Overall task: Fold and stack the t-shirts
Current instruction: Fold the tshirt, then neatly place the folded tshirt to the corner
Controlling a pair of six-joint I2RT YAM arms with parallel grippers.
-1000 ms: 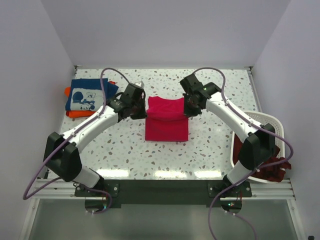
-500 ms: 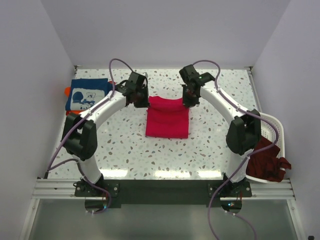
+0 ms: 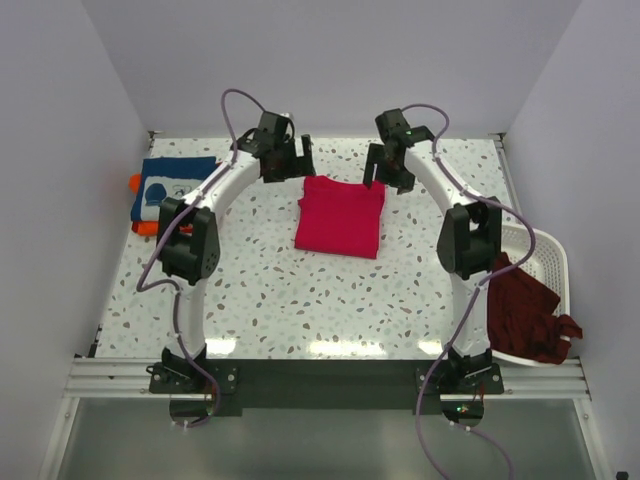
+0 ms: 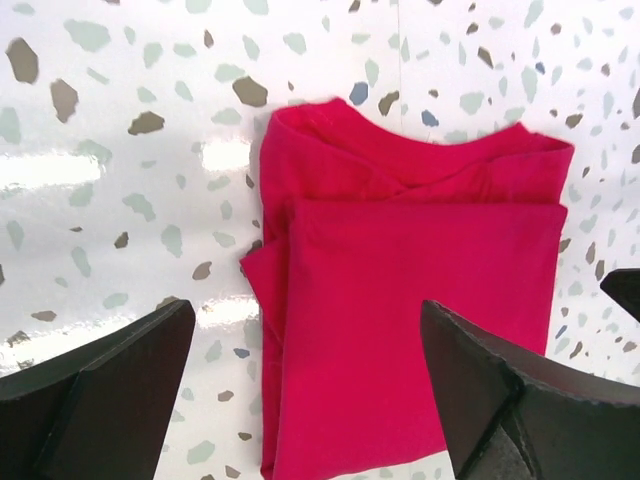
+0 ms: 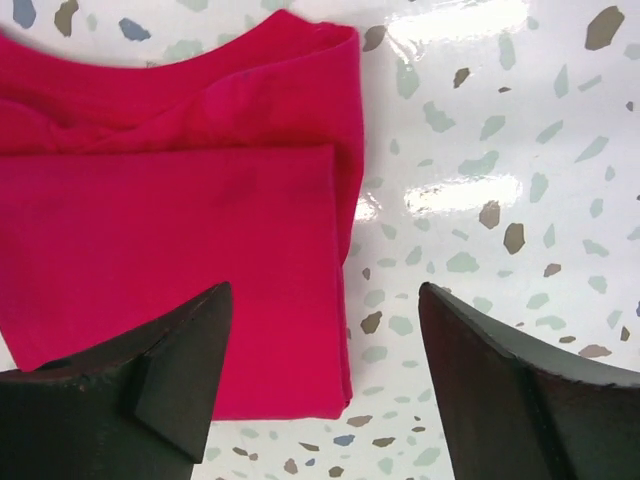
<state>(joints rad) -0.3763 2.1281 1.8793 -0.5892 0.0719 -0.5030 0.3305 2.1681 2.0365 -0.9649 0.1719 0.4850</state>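
Note:
A bright crimson-pink t-shirt (image 3: pixel 340 215) lies folded in a flat rectangle at the middle of the table, collar end toward the back. My left gripper (image 3: pixel 296 165) hovers open just behind its back left corner, and my right gripper (image 3: pixel 385 170) hovers open behind its back right corner. In the left wrist view the shirt (image 4: pixel 400 300) lies below the spread left gripper (image 4: pixel 307 310), untouched. The right wrist view shows the shirt's right edge (image 5: pixel 170 240) under the open right gripper (image 5: pixel 325 290). A folded navy t-shirt (image 3: pixel 170 185) with white print rests on an orange one (image 3: pixel 146 228) at the left.
A white laundry basket (image 3: pixel 548 262) stands at the right table edge with dark maroon t-shirts (image 3: pixel 525 312) spilling over its near side. Both arms arch high over the table's sides. White walls close in the back and both sides.
Both grippers have let go of the crimson-pink shirt, opened wide and drawn back toward the rear wall. The shirt's top fold now lies flat.

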